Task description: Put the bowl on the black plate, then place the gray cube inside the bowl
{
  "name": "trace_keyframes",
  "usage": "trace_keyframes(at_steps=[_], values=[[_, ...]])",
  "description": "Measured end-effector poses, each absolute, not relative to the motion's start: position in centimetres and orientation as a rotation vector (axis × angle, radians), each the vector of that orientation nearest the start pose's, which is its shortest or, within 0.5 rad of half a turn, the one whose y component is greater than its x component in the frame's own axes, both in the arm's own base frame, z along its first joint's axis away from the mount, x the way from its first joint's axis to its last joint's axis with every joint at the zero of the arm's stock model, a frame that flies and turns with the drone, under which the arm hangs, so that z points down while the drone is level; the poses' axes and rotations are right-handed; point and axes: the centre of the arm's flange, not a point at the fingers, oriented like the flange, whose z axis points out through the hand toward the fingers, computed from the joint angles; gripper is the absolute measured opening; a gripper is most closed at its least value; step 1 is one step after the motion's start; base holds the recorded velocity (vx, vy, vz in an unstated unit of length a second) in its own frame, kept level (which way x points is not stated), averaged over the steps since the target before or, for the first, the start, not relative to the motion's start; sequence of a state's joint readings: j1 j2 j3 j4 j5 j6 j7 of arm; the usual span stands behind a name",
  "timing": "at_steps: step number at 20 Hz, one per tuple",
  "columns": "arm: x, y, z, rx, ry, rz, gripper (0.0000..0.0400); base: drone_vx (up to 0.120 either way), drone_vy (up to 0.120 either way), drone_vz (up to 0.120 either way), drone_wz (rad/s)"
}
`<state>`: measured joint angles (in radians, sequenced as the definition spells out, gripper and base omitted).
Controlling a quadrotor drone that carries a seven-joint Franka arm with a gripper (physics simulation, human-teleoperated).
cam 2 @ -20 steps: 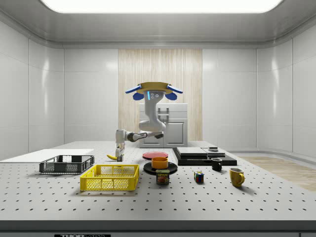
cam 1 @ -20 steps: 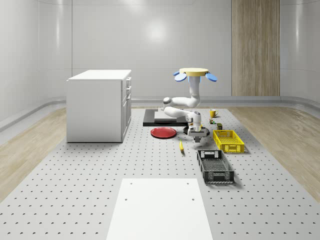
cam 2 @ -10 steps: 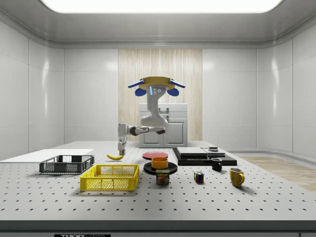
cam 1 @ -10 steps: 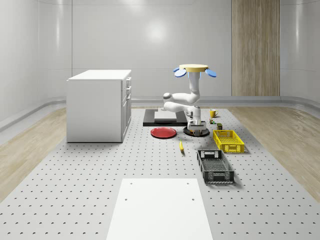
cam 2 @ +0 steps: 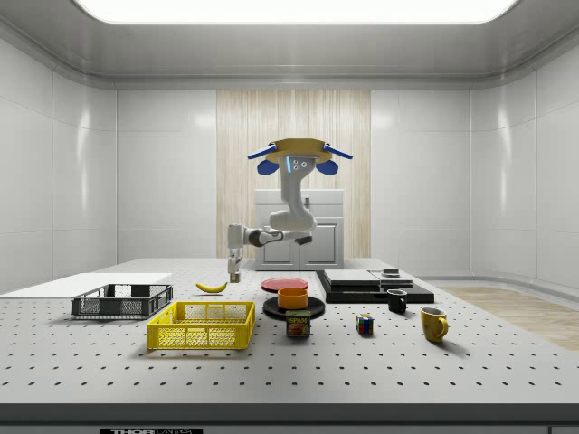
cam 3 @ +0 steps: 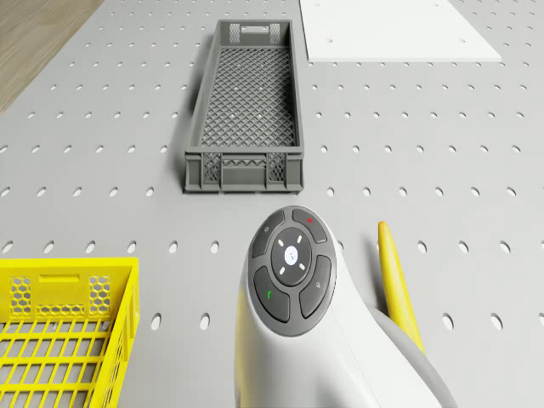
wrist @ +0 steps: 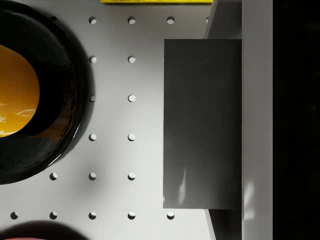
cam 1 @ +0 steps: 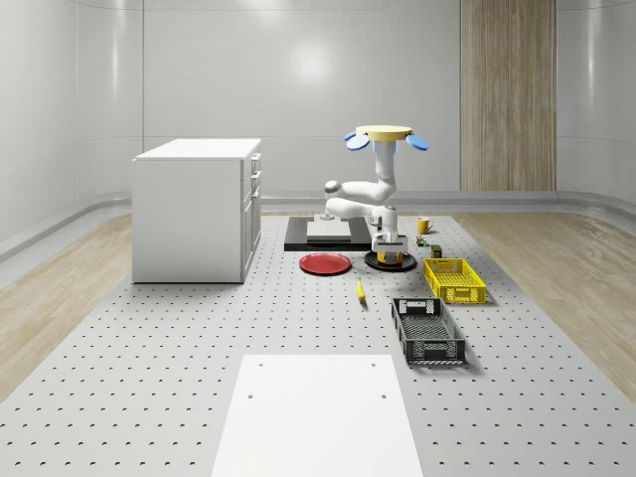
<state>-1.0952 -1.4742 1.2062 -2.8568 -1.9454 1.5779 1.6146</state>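
The orange bowl (cam 2: pixel 292 297) (wrist: pixel 15 90) sits on the black plate (cam 2: pixel 294 309) (wrist: pixel 75 100) (cam 1: pixel 378 262). My drone (cam 1: pixel 387 137) (cam 2: pixel 300 154) hovers above the table near the plate, with the arm bent down in front of it. My gripper (cam 1: pixel 390 244) (cam 2: pixel 234 271) hangs above the table, to the side view's left of the bowl and higher than its rim. It is shut on the gray cube (wrist: pixel 202 123), which in the wrist view lies beside the plate, not over the bowl.
A red plate (cam 1: pixel 325 263) lies beside the black one. A banana (cam 2: pixel 212 287) (cam 3: pixel 398 289), a yellow basket (cam 1: pixel 454 279) (cam 3: pixel 59 331) and a grey crate (cam 1: pixel 426 331) (cam 3: pixel 246 110) are close by. A white cabinet (cam 1: pixel 197 209) stands at the whole-scene view's left. A can (cam 2: pixel 298 324) and mugs (cam 2: pixel 433 324) stand near.
The drone and arm have shifted to the side view's right, toward the black plate. The gripper has risen from near the table by the banana, carrying the gray cube.
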Motion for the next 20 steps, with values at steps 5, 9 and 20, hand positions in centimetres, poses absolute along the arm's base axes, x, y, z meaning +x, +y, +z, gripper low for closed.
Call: trace_keyframes(at_steps=[5, 9, 20], values=[[30.08, 1.60, 53.27, 0.001, -0.002, 0.785, 0.0251, -0.120, 0.048, 0.000, 0.000], [30.08, 1.60, 53.27, 0.001, -0.002, 0.785, 0.0251, -0.120, 0.000, 0.000, 0.000], [30.08, 1.60, 53.27, 0.001, -0.002, 0.785, 0.0251, -0.120, 0.000, 0.000, 0.000]])
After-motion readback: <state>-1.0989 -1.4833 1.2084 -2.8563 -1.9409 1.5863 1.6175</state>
